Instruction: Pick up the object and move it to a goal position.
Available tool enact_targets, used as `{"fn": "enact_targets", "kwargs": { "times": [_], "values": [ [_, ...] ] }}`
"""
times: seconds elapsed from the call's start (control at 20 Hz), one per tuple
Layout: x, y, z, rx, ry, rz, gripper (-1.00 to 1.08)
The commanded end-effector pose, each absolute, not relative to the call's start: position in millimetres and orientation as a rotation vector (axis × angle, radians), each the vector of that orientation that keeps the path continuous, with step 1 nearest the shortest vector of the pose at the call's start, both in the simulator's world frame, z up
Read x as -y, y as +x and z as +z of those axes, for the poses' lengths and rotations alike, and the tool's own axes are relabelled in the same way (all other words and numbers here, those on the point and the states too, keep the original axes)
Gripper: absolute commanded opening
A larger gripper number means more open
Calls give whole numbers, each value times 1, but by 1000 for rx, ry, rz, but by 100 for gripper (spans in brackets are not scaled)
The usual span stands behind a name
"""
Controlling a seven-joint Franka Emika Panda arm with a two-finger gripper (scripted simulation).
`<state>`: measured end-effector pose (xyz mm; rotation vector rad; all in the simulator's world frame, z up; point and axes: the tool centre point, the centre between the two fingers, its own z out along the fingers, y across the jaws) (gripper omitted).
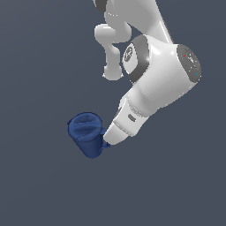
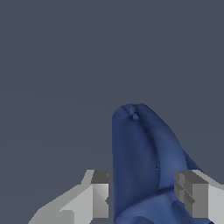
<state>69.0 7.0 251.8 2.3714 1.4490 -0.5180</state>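
The pincer [image 2: 142, 192] is open around part of the dark blue mug [image 1: 87, 139], its fingers [image 2: 99, 194] not closed on the handle and the mug tilted beside the arm's tip. If held only by that thin loop, the mug may pivot or slip during travel. Beyond lies plain grey desk [image 1: 39, 190]; nothing seems to block the way, and no goal marker shows.

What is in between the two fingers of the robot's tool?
The blue mug sits between the tool's two fingers. The wrist view shows it filling most of the gap, one finger on each side.
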Motion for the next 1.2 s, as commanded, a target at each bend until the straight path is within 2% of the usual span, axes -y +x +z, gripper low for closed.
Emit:
{"fn": "enact_targets", "kwargs": {
  "times": [0.0,0.6,1.15],
  "values": [
    [-7,77,244,-1526,2296,-567,28],
    [-6,100,215,-1752,2041,-738,28],
    [-6,103,209,-1787,1997,-769,28]
  ]
}}
